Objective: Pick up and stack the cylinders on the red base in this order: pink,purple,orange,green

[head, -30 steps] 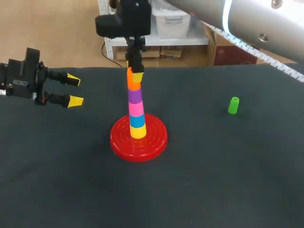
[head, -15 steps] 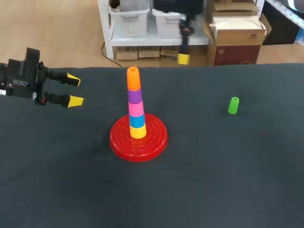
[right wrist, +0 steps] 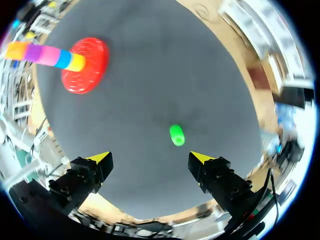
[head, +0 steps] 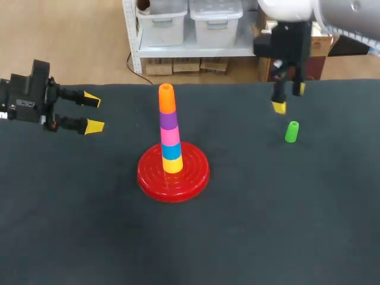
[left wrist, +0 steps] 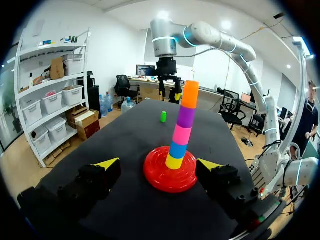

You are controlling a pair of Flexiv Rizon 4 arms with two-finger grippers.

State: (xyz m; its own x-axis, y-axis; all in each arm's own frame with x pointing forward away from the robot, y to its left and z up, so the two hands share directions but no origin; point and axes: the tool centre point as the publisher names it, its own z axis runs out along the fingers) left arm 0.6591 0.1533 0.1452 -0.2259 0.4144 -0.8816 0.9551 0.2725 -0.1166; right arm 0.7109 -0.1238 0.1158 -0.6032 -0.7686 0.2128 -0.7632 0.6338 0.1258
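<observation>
One dark counter (head: 89,237) carries everything. Near its middle sits the red base (head: 149,178). The left gripper (head: 93,113) hangs over the counter's left edge, fingers spread and empty. The right gripper (head: 290,98) hovers above and just behind the green cylinder (head: 291,132), released, grasping nothing. On the base stands an upright stack: yellow cylinder (head: 173,165), blue cylinder (head: 171,151), pink cylinder (head: 170,136), purple cylinder (head: 168,120), and orange cylinder (head: 167,100) on top. The green cylinder stands alone, well apart to the base's right.
</observation>
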